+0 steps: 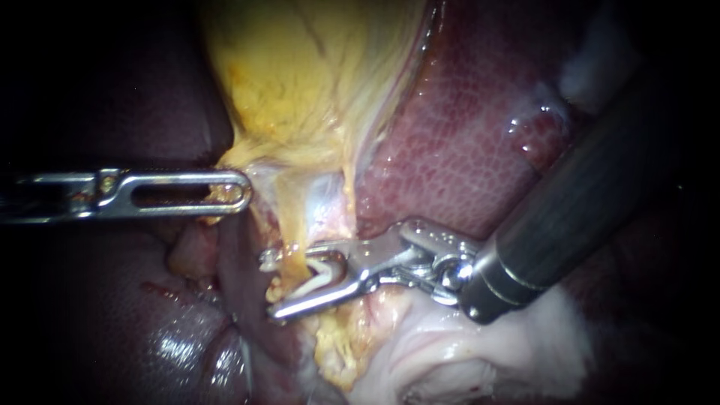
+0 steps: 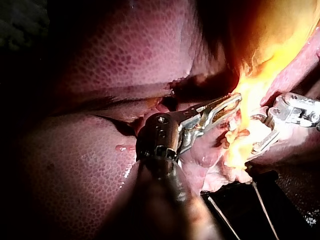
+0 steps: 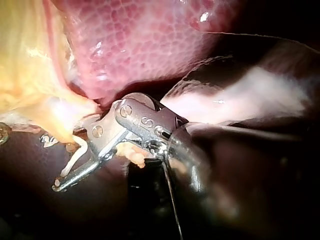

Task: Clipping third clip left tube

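**Clip sits across left tube, not closed**

Left tube (image 1: 294, 225): pale yellow strand at frame centre, long axis near vertical, running from the gallbladder (image 1: 300, 75) down into the right instrument (image 1: 268, 287).

Right instrument enters from the right and points left, slightly downward. Its jaws stand apart, both touching the white clip (image 1: 321, 274) seated between them. The clip's open end faces left and the tube crosses between its legs.

Left instrument (image 1: 241, 192) lies horizontal at mid-left, jaws pinched on yellow tissue (image 1: 217, 196) at the gallbladder's lower edge.

Surface: wet mottled red liver (image 1: 465, 127) at upper right, white tissue (image 1: 465, 352) at lower right. Surroundings are dark.
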{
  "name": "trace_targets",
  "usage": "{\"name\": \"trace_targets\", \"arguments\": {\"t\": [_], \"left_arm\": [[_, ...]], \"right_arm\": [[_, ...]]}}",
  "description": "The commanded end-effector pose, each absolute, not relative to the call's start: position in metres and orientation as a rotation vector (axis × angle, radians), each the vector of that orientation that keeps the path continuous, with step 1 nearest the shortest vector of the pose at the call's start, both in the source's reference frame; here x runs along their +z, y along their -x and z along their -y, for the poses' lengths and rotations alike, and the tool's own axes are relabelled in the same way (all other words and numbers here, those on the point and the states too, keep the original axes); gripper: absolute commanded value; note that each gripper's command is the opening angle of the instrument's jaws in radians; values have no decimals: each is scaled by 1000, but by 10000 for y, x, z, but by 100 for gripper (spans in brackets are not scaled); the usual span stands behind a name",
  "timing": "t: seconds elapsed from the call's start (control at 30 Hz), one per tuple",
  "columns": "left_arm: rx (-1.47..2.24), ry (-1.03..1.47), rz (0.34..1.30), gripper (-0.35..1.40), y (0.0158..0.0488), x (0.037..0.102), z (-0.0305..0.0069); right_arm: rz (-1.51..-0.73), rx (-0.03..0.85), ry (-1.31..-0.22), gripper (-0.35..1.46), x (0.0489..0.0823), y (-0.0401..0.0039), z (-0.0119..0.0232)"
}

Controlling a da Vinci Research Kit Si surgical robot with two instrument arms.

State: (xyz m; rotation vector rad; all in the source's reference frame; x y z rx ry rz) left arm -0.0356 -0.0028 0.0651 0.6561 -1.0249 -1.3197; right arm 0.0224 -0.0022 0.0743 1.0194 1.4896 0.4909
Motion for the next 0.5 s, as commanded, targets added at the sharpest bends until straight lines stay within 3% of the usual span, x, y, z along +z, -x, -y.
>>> {"name": "trace_targets", "arguments": {"t": [0.03, 0.5], "left_arm": [[-1319, -656, 1025, -35, 356, 650, 28], [-1319, -656, 1025, -35, 356, 650, 28]], "right_arm": [[-1491, 492, -1019, 59, 742, -224, 22], [-1493, 489, -1016, 59, 748, -229, 26]]}}
